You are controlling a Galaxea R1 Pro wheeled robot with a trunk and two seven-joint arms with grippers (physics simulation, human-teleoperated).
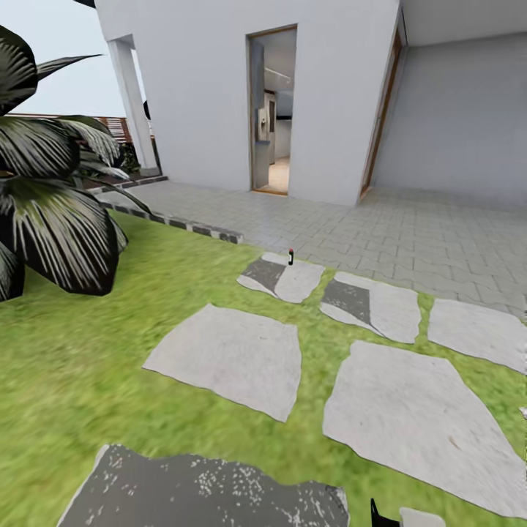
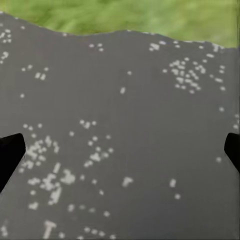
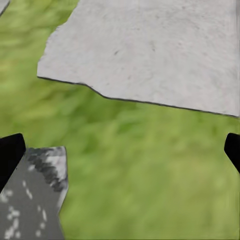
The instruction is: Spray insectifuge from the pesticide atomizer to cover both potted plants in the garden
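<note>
The pesticide atomizer (image 1: 290, 256), a tiny dark bottle with a red top, stands upright on a far stepping stone (image 1: 282, 277) near the paved patio, well ahead of me. The garden lawn (image 1: 110, 329) spreads around the stones. One potted plant is partly in view at the left; the other is out of view. In the left wrist view my left gripper (image 2: 120, 155) is open over a dark speckled stone (image 2: 125, 115), with nothing between its fingers. In the right wrist view my right gripper (image 3: 120, 155) hangs open over grass (image 3: 145, 170), also holding nothing.
A big dark spiky-leaved plant (image 1: 51, 197) crowds the left side. Several pale stepping stones (image 1: 230, 359) lie in the grass ahead. Beyond them is a grey paved patio (image 1: 410, 234), a white house wall and an open doorway (image 1: 272, 110). A dark stone (image 1: 205, 490) lies at my feet.
</note>
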